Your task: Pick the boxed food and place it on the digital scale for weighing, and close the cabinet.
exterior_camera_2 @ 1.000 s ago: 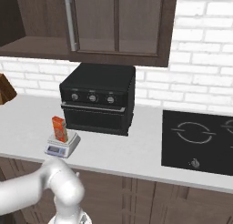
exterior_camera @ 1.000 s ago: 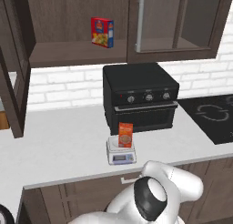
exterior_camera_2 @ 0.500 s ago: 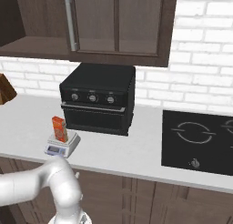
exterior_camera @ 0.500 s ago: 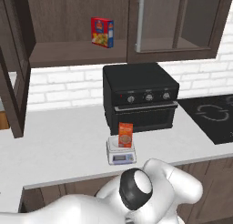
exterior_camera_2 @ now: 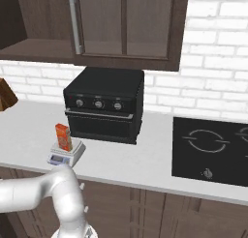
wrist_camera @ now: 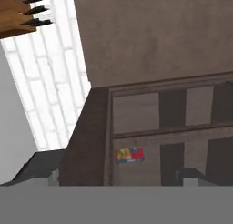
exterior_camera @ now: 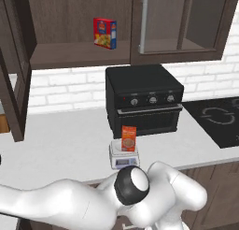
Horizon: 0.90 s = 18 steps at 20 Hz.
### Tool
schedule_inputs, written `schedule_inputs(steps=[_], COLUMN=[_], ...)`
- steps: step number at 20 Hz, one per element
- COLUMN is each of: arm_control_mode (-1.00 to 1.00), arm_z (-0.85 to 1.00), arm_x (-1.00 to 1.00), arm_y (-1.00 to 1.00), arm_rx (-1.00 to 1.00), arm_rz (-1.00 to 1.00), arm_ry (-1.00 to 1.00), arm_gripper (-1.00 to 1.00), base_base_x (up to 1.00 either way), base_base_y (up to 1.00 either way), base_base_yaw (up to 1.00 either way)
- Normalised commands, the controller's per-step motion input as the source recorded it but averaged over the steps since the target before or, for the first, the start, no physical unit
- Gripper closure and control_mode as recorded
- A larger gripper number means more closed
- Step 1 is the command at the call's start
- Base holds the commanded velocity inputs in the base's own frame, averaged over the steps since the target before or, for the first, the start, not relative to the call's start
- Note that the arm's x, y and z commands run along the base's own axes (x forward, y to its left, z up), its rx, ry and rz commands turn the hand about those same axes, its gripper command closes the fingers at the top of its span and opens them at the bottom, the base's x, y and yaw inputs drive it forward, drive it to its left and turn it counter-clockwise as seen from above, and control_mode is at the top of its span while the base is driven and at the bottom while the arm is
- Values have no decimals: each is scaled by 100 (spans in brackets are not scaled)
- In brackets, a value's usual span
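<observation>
Orange-red box (exterior_camera: 129, 138) stands upright on the scale (exterior_camera: 124, 155) on the tabletop (exterior_camera: 60, 145), just before the black oven (exterior_camera: 144, 99), so the weighing half looks done. What is left is the cabinet (exterior_camera: 70, 30): its left door (exterior_camera: 13, 75) hangs open, with a red-and-blue box (exterior_camera: 105, 32) on the shelf inside. Whether the hand is open or closed, I cannot tell; its camera looks up at the cabinet.
</observation>
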Motion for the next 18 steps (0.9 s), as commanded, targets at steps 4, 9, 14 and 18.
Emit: schedule_inputs(steps=[4, 9, 14, 18], arm_control_mode=[-100, -100, -100, -100], arm_z=[-19, 0, -1, 0], arm_x=[81, 24, 71, 100], arm_y=[-74, -96, -100, -100], arm_rx=[0, 0, 1, 8], arm_rz=[-12, -12, -9, -1], arm_ry=[2, -8, -3, 0], arm_gripper=[-100, -100, -100, -100], base_base_x=[0, 0, 0, 0], base_base_y=[0, 0, 0, 0], base_base_yaw=[0, 0, 0, 0])
